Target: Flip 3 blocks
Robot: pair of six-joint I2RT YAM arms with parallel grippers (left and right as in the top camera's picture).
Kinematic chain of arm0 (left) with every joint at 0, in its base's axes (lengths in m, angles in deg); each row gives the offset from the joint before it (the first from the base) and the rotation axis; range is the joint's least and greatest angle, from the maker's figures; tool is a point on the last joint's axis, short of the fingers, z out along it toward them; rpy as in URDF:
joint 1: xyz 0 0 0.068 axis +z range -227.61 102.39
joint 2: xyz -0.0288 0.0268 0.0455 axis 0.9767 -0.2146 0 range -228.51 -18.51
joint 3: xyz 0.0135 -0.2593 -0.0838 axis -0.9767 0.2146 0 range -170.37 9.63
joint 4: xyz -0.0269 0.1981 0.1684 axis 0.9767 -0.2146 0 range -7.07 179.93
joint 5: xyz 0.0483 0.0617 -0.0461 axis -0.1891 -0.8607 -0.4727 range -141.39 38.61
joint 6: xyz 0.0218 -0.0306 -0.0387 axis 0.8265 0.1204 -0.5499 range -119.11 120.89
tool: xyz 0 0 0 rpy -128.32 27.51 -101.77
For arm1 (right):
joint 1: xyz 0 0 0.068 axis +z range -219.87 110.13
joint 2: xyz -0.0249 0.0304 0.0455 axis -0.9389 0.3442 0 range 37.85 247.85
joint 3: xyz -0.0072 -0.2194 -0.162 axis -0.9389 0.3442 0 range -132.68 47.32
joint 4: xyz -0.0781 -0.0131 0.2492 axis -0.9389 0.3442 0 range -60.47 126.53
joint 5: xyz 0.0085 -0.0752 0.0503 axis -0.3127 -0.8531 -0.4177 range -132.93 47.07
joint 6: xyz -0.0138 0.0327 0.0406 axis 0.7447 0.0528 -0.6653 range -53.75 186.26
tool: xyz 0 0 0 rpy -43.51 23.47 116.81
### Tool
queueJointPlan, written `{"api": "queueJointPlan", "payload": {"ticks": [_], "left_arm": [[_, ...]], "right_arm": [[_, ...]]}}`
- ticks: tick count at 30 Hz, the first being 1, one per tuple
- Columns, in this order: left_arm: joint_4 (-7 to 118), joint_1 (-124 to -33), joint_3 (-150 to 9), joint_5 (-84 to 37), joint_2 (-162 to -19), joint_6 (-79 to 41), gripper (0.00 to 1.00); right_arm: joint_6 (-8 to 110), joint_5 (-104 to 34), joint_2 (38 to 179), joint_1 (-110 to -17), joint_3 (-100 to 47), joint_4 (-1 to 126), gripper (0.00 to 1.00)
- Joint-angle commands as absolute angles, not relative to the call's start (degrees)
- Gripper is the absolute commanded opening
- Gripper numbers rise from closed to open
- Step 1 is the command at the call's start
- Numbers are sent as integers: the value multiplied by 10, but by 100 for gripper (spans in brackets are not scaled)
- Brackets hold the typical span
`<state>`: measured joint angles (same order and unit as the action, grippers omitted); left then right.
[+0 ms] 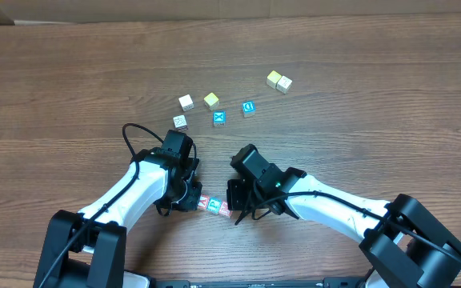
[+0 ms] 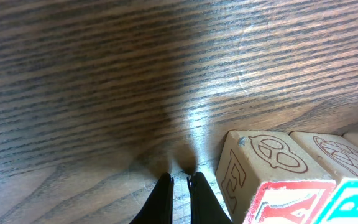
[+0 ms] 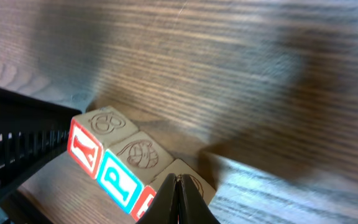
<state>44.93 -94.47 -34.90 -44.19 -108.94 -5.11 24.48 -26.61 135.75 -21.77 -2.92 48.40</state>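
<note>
Now, blocks (image 1: 214,206) in a row at six o'clock on the counter (image 1: 358,72). Your left fingers (image 2: 162,202) at its nine, right fingers (image 3: 169,208) at its three, both closed, empty. Likely pre-flip: tip an end block.

Wood-grain tabletop (image 1: 374,136). Loose cluster: white cube (image 1: 186,102), yellow cube (image 1: 211,100), blue X cube (image 1: 219,118), blue C cube (image 1: 248,108), patterned pale cube (image 1: 180,122). Apart, yellowish cube (image 1: 274,78) touching cream cube (image 1: 285,84).

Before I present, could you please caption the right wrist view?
Shut right gripper over a row of three letter blocks on the wooden table.
</note>
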Motion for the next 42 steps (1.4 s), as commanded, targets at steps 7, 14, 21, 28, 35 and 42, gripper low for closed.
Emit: {"api": "queueJointPlan", "payload": {"ticks": [7, 14, 21, 28, 35, 42], "left_arm": [[448, -944, -344, -444, -1092, -60, 4], [448, -944, -344, -444, -1092, -60, 4], [453, -944, -344, -445, -1092, -60, 4], [453, -944, -344, -451, -1092, -60, 4], [452, -936, -345, -520, -1092, -123, 41], [450, -908, -345, -515, -1091, -129, 4]], "right_arm": [[242, -268, 1359, -213, -30, 480, 4], [243, -307, 1359, -230, -30, 480, 4], [262, -309, 1346, -330, -79, 526, 4], [262, -296, 1338, -376, -114, 635, 4], [262, -295, 1338, -376, -114, 689, 4], [323, -260, 1338, -376, -114, 705, 4]]}}
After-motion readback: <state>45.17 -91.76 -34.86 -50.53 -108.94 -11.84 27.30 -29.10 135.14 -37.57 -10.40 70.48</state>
